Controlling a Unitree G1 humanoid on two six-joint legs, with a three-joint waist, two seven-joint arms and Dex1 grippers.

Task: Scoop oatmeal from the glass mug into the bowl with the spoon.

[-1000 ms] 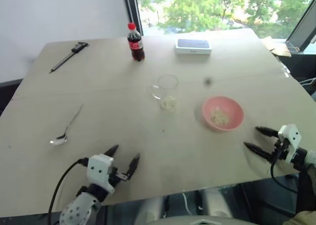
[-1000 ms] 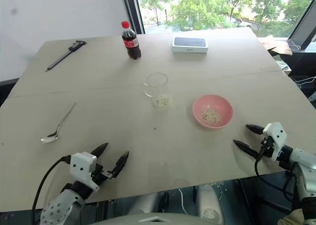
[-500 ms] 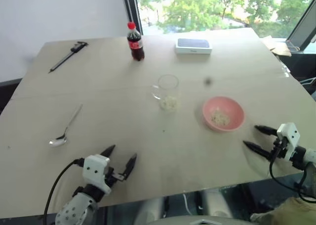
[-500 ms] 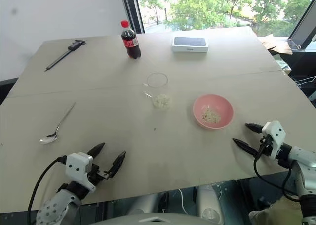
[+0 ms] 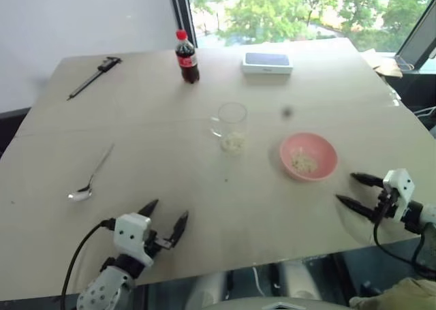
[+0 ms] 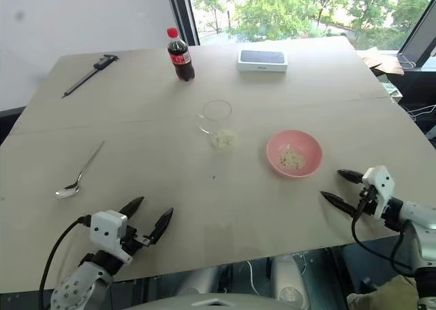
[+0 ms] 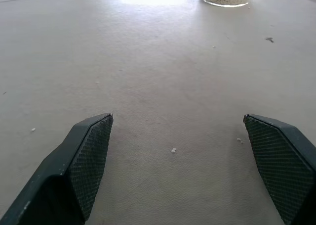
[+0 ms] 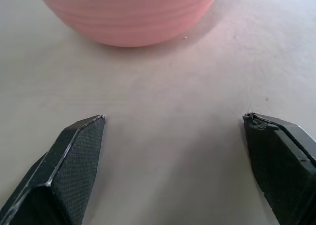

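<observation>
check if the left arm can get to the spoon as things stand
Probably yes. The spoon lies flat and alone on the table, ahead and to the left of the open left end effector, with only bare tabletop between them; nothing blocks the way.

Spoon (image 5: pixel 90 177), mug (image 5: pixel 230 125), bowl (image 5: pixel 308 156) on table (image 5: pixel 150 119)

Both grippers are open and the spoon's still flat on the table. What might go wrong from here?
1. The spoon lies flat with a thin handle; the left gripper may slip off it.
2. The mug is light-looking glass; a reach could tip it.
3. The bowl sits just ahead of the right gripper, which might nudge it.
</observation>
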